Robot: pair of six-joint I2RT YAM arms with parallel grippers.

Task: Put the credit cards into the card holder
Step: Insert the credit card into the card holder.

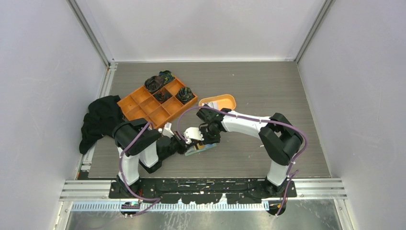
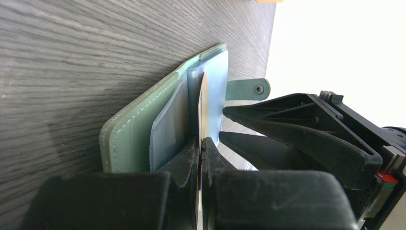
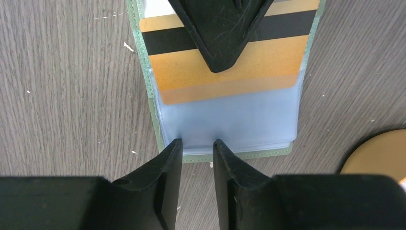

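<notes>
The left end effector (image 2: pixel 201 141) clamps an orange credit card (image 3: pixel 182 81), only its leading edge inside the card holder (image 3: pixel 253 154); the right end effector (image 3: pixel 197 146) is parted, gripping nothing; seating remains.

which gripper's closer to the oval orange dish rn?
Right. The right gripper is at the card holder's edge nearest the oval orange dish. The left gripper, shut on a card, is at the holder's opposite edge, farther away.
</notes>
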